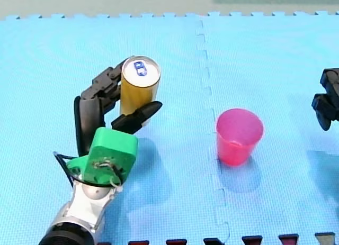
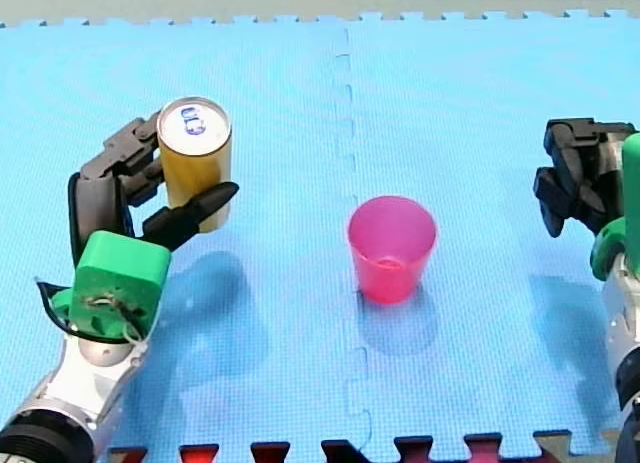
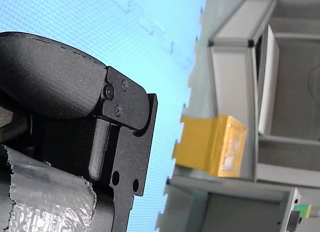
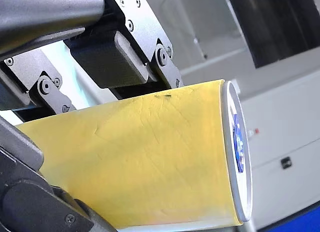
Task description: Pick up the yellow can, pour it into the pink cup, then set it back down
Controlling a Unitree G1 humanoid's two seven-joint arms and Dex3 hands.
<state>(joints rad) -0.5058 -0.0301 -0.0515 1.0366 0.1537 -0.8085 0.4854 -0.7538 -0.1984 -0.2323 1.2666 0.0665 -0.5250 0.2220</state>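
Observation:
The yellow can [image 1: 139,89] is upright with its silver top and blue tab facing up. My left hand [image 1: 132,94] is shut on it, thumb across the front and fingers [image 1: 106,81] behind. Its shadow falls on the mat toward me. The second wrist view shows the can's yellow side [image 4: 140,157] pressed between the same hand's fingers. The pink cup [image 2: 392,248] stands upright near the middle, to the right of the can and apart from it. My right hand [image 2: 575,178] is at the right edge, away from the cup, holding nothing.
The cup sits on a blue foam puzzle mat [image 1: 265,54] with a seam [image 1: 204,70] running between can and cup. Beyond the mat's edge, the first wrist view shows a grey metal frame [image 3: 235,66] and a yellow box [image 3: 212,144].

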